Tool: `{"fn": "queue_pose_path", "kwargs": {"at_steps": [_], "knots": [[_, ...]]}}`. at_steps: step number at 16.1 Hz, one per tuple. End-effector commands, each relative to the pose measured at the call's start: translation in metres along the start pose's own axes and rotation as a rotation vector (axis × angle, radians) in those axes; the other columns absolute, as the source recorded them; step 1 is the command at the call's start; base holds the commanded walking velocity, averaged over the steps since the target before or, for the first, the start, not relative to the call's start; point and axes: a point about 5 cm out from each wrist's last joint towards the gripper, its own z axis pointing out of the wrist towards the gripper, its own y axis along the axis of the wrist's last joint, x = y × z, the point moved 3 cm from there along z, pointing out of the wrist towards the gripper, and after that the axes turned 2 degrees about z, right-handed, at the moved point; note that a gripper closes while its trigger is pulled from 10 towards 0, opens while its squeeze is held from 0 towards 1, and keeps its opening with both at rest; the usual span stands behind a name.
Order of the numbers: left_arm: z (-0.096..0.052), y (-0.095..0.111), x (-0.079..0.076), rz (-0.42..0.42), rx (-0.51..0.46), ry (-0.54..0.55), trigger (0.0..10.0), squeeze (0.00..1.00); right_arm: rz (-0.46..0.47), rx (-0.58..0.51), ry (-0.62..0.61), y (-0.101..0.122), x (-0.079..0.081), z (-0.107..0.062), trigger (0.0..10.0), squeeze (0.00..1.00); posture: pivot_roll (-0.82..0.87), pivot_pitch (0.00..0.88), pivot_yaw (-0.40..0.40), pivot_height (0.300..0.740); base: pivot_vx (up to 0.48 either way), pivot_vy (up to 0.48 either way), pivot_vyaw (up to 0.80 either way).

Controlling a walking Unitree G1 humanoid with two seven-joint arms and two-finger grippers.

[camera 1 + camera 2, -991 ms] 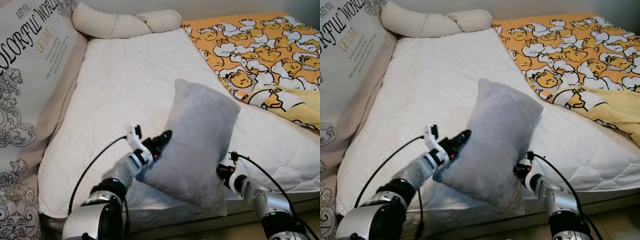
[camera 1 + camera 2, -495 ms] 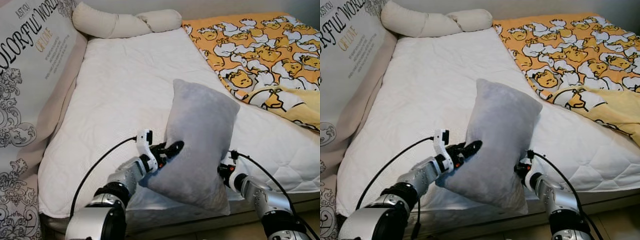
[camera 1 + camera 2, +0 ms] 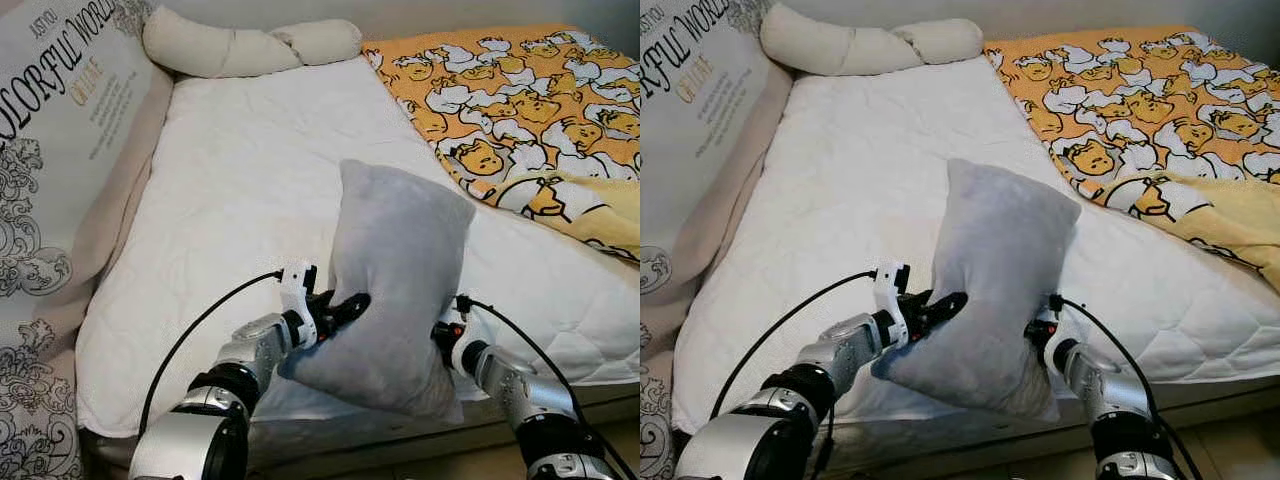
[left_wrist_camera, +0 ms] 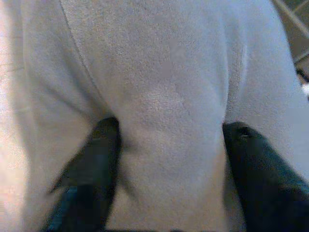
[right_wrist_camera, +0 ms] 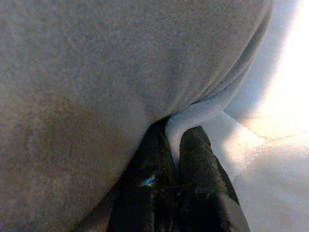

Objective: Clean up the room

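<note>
Across white bed (image 3: 230,190), duck-print orange blanket (image 3: 520,100) lying at 2 o'clock, cream bolster (image 3: 240,45) at 12. Near bed's front edge, at 6 o'clock, grey pillow (image 3: 395,290) standing tilted, gripped from both sides. Left hand (image 4: 166,159) pinching bulging fold of pillow between spread fingers. Right hand (image 5: 176,145) clenching pillow's edge seam.
</note>
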Motion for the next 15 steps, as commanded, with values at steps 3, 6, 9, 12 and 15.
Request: {"fn": "queue_pose_path", "kwargs": {"at_steps": [3, 6, 9, 12, 15], "knots": [[-0.002, -0.016, 0.0, 0.017, 0.065, 0.005, 0.0, 0.0, -0.005, -0.013, 0.07, 0.006, 0.021, 0.008, 0.0, 0.0, -0.21, 0.0, 0.091, 0.74, 0.0, 0.0, 0.0], [-0.004, -0.016, 0.003, 0.037, 0.081, 0.013, 0.0, 0.0, -0.005, -0.019, 0.08, 0.007, 0.026, 0.01, 0.0, 0.0, -0.21, 0.0, 0.094, 0.74, 0.0, 0.0, 0.0], [-0.004, -0.017, 0.0, 0.062, 0.079, -0.008, 0.0, 0.0, -0.01, -0.03, 0.091, 0.009, 0.03, 0.011, 0.0, 0.0, -0.21, 0.0, 0.101, 0.74, 0.0, 0.0, 0.0], [-0.001, -0.008, -0.004, 0.11, 0.045, -0.023, 0.0, 0.0, -0.047, -0.064, 0.128, 0.015, 0.042, 0.01, 0.0, 0.0, -0.2, 0.0, 0.097, 0.74, 0.0, 0.0, 0.0], [-0.004, 0.006, -0.001, 0.17, -0.017, 0.005, 0.0, 0.0, -0.043, -0.122, 0.157, 0.026, 0.054, 0.007, 0.0, 0.0, -0.19, 0.0, 0.097, 0.74, 0.0, 0.0, 0.0]]}}
